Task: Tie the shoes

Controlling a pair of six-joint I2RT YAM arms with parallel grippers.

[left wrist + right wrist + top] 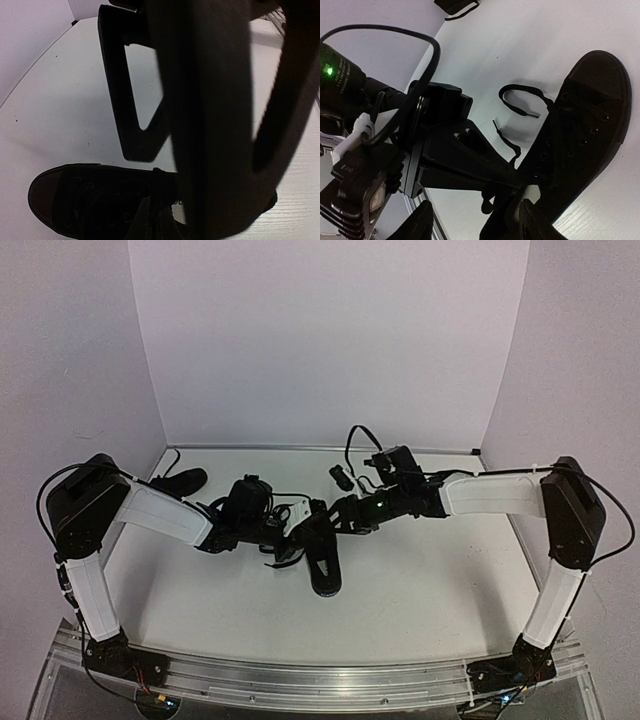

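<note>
The left arm (165, 512) and right arm (490, 495) are black at the joints, with white covers on their long links. Thin black cables (42, 505) loop beside each elbow. The left claw (295, 520) and right claw (345, 515) are matte black. A green light (328, 71) glows on one wrist housing.

White table (430, 580); aluminium rail (320, 681) along near edge; pale walls (330, 340).

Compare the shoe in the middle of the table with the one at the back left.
Place: the middle shoe sits at the table's centre; the back shoe lies beside the left wall. Pose: the middle shoe's toe points toward the far edge; the back shoe lies crosswise. Laces: the middle shoe's laces lie untied on the table; the back shoe's are too small to judge. Both are black outside.
</note>
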